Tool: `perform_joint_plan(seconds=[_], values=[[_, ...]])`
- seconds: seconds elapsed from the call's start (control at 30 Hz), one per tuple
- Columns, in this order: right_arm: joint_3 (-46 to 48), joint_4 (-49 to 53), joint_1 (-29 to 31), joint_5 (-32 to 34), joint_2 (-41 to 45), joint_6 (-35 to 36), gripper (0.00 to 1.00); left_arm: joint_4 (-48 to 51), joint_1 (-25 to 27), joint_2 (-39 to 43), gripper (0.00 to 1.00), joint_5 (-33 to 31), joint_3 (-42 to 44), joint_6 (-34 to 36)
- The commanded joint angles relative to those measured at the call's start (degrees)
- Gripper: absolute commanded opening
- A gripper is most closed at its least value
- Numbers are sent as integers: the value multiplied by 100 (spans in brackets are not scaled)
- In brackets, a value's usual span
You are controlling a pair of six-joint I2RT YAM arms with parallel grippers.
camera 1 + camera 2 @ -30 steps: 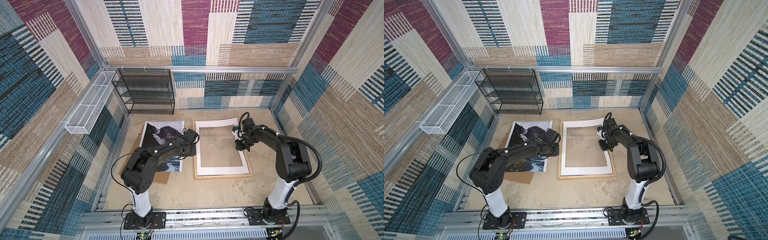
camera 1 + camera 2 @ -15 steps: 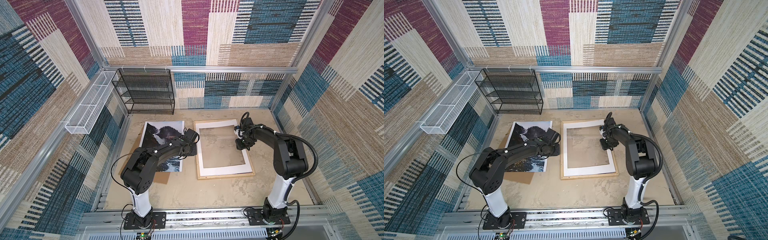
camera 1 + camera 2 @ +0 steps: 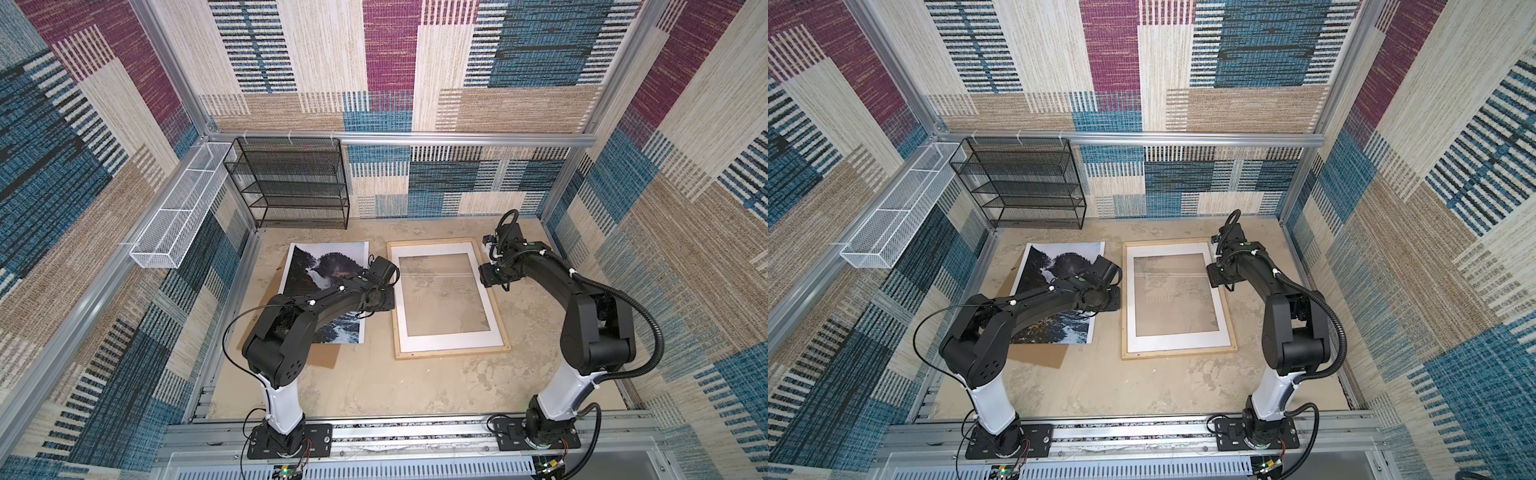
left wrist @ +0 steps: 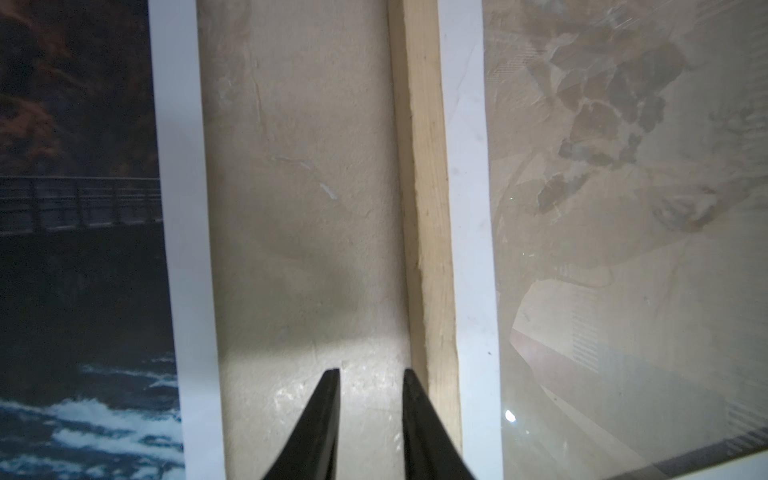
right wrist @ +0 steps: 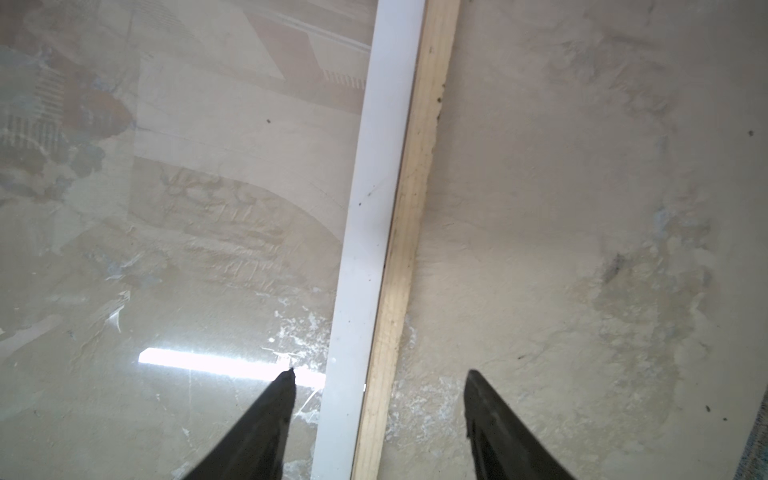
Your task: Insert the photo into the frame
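The photo [image 3: 326, 264] lies flat on the left of the table [image 3: 374, 386], resting on a brown backing board [image 3: 1038, 355] that shows past its near edge. It is just beside the frame [image 4: 428, 208] but apart from it, with a strip of bare table between them. The frame lies flat to the right, with a white mat [image 4: 467, 208] and a glass pane [image 3: 440, 295] inside it, so the photo is not yet in. The likeliest trouble is the pickup. The print is thin paper lying flush on a flat surface, and a pinch at its right edge could crease or buckle it, or drag it and the board along without lifting it. Carried by one edge, so large a sheet would probably sag and catch on the frame's left rail, or land askew over the mat. A sideways knock from either arm could also shift the frame, since nothing pins it. The left gripper [image 4: 372, 372] hangs low over the bare strip, its arm stretched across the photo from the near left. Its jaws stand narrowly apart with nothing between them. The right gripper [image 5: 380, 372] is poised over the frame's right rail toward the far end, its elbow bent high. Its jaws are wide, straddling the mat's edge and the wood without gripping either.
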State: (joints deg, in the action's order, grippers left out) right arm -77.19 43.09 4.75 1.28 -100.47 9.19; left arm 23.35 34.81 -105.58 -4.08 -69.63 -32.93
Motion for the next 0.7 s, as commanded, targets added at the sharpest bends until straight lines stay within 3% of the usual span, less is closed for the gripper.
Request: perform_joint_plan(seconds=[0.0, 0.23, 0.43, 0.67], values=[[-173, -297, -10, -57, 18, -286, 65, -24, 9, -114, 29, 165, -83, 72], [-279, -904, -10, -552, 101, -807, 65, 64, 33, -336, 29, 107, -279, 67], [40, -1633, 8, -1715, 258, -1238, 65, 1434, 37, -607, 36, -1705, -1204, 422], [241, -1868, 12, -1950, 306, -1396, 65, 2744, 26, -1547, 45, -3115, -2623, 669]])
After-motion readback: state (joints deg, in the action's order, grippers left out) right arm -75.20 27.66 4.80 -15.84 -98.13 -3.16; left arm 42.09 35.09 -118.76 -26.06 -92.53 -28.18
